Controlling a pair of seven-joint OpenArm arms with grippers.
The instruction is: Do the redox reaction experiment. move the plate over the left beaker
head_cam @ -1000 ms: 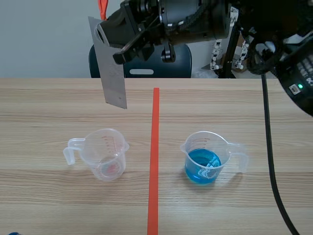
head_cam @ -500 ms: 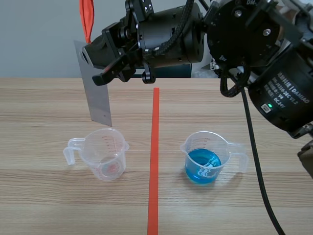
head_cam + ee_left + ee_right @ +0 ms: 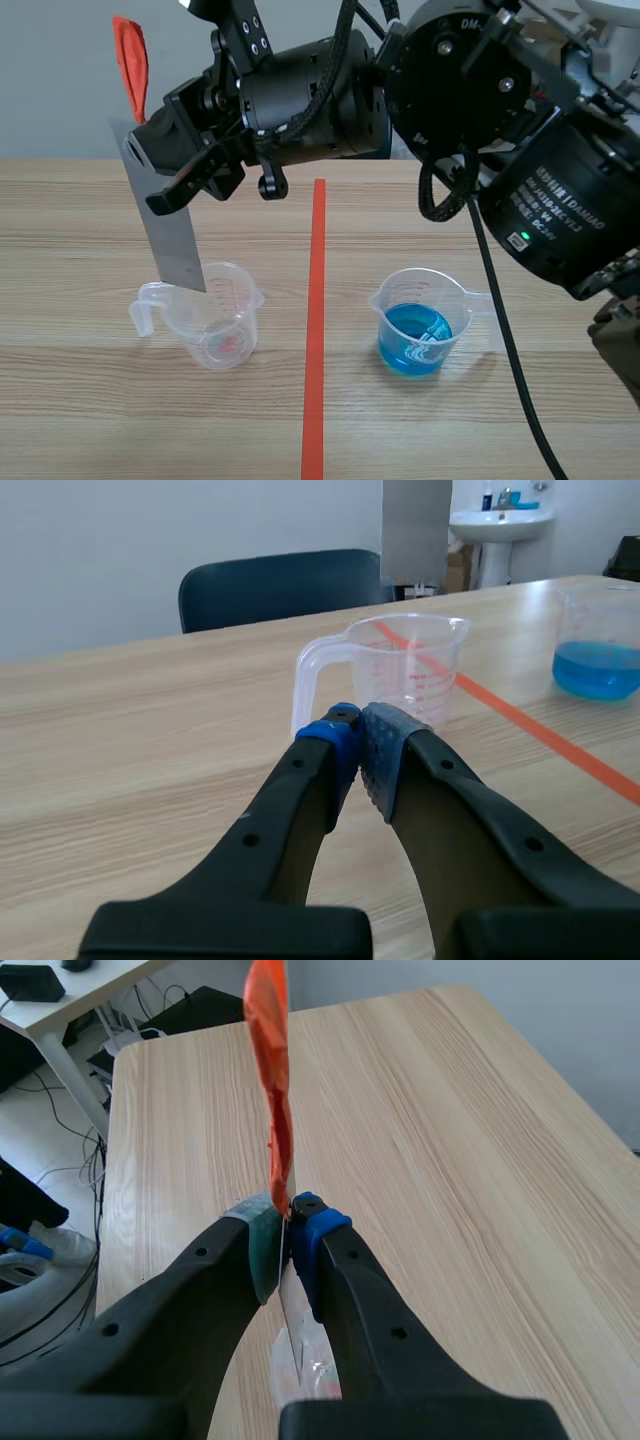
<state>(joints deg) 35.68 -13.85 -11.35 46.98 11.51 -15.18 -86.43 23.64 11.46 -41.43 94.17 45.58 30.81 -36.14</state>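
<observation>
A grey metal plate [image 3: 168, 225] with an orange-red tag [image 3: 131, 62] at its top hangs slightly tilted, and my right gripper [image 3: 160, 170] is shut on its upper part. Its lower end sits just over the back rim of the left beaker [image 3: 212, 318], which is clear with a reddish trace at its bottom. In the right wrist view my right gripper [image 3: 287, 1225] pinches the plate [image 3: 293, 1325] below the tag [image 3: 272, 1090]. My left gripper [image 3: 360, 742] is shut on nothing, low over the table, with the left beaker [image 3: 405, 670] and the plate [image 3: 415, 525] ahead of it.
A second clear beaker [image 3: 417, 325] holds blue liquid right of the tape line [image 3: 315, 330], and shows as the blue beaker [image 3: 600, 645] in the left wrist view. A dark chair [image 3: 280, 585] stands behind the table. The right arm [image 3: 480, 120] spans the table's far side.
The right arm has carried the plate left and down. Its lower end went from behind the left beaker to just over that beaker's rim.
</observation>
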